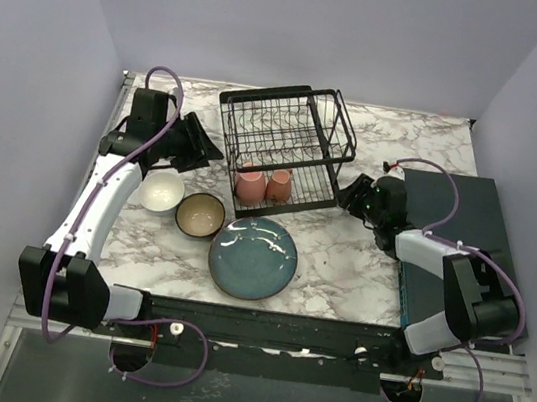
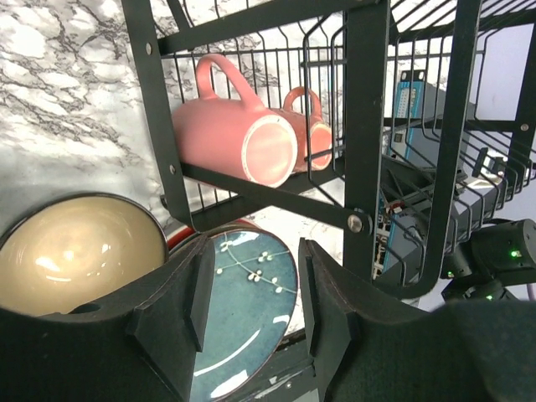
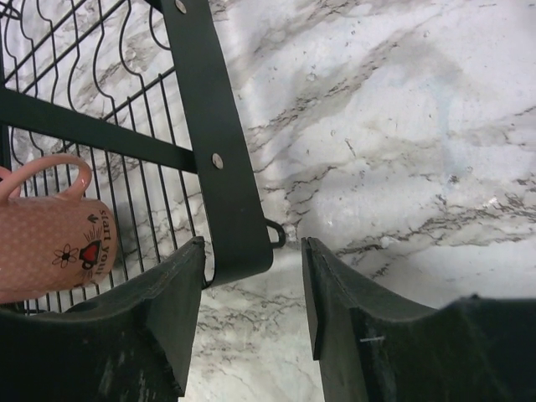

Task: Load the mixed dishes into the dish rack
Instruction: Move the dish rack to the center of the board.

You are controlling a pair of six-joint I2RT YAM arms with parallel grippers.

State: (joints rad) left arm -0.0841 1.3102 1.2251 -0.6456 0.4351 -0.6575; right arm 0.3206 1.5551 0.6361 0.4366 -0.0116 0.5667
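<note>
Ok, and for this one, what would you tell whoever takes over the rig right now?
Left gripper open and empty, by the rack's left side.
Right gripper open and empty, at the rack's near right corner.
Done: both pink mugs sit in the rack's lower tray.
Left: white bowl, dark bowl and blue plate, all on the table before the rack.

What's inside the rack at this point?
Two pink mugs sit side by side in the lower tray of the rack. No dishes show in the upper basket. The tray's rear, under that basket, is partly screened by wires.
</note>
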